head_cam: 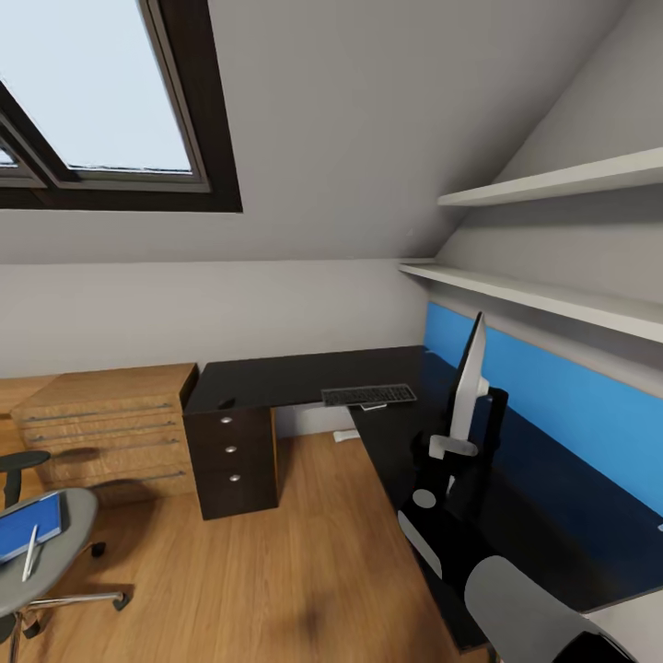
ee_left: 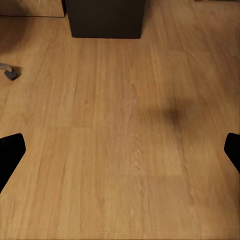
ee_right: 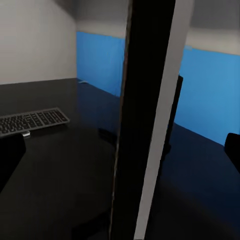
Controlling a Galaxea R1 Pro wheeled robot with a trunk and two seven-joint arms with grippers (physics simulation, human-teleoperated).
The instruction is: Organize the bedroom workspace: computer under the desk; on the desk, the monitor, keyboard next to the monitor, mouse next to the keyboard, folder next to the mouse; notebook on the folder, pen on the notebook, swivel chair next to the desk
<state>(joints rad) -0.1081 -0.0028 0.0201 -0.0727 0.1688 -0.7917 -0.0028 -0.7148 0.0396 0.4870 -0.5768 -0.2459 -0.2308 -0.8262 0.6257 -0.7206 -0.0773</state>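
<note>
The black L-shaped desk (head_cam: 304, 378) fills the corner. The keyboard (head_cam: 368, 396) lies on it, also seen in the right wrist view as the keyboard (ee_right: 32, 121). The monitor (head_cam: 468, 387) stands edge-on on the desk's right wing. My right gripper (ee_right: 120, 150) is open, its fingers wide to either side of the monitor's edge (ee_right: 145, 120). At lower left is the swivel chair (head_cam: 64, 552), with the blue folder (head_cam: 28, 529) and the pen (head_cam: 32, 551) on its seat. My left gripper (ee_left: 120, 150) hangs open over bare floor. The notebook and computer are out of view.
A light wooden dresser (head_cam: 110, 424) stands left of the desk's black drawer unit (head_cam: 230, 451). Two white shelves (head_cam: 552, 295) run above a blue wall panel (head_cam: 571, 405). A chair castor (ee_left: 10, 74) and the drawer unit's base (ee_left: 105, 20) show over wood floor (head_cam: 276, 552).
</note>
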